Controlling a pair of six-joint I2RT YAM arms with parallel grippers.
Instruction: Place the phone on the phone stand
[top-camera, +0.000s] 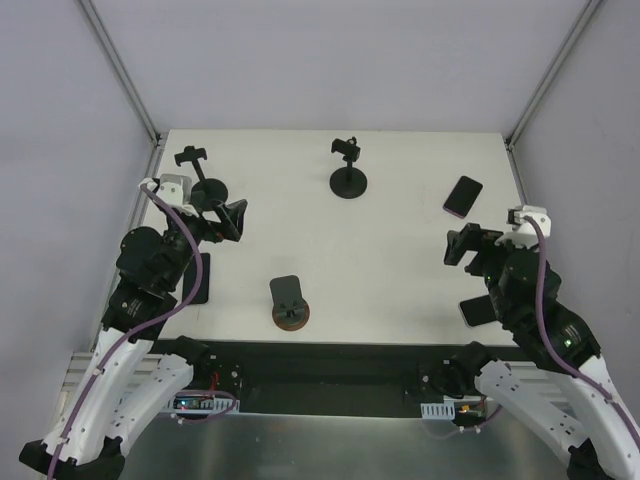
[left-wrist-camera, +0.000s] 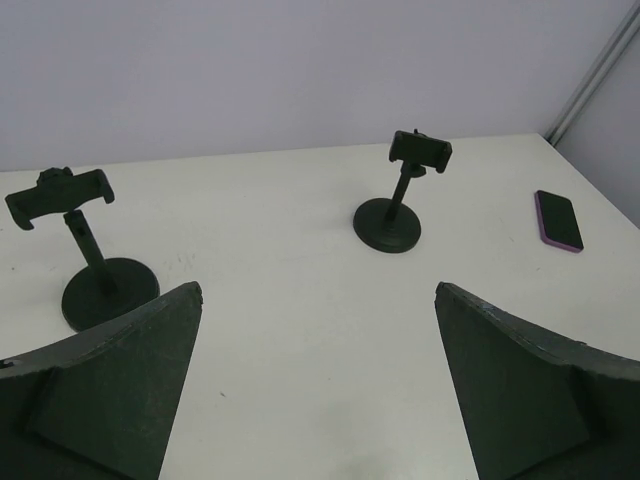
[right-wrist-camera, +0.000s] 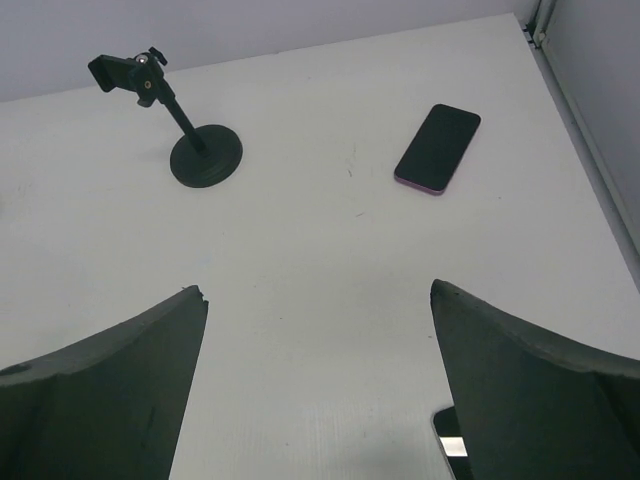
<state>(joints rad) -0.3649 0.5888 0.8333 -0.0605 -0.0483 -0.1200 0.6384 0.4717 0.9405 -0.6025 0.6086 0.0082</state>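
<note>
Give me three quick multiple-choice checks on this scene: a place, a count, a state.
1. The purple-edged phone lies: A) on a stand; B) flat at the far right of the table; C) in a gripper.
2. Phone stands in the top view: A) one; B) two; C) three.
3. The left gripper and right gripper are: A) open, empty; B) shut on phones; C) shut, empty.
Answers: B, it lies flat, apart from every stand; C, back-left clamp stand, back-centre clamp stand, near stand; A, fingers spread, nothing between.
</note>
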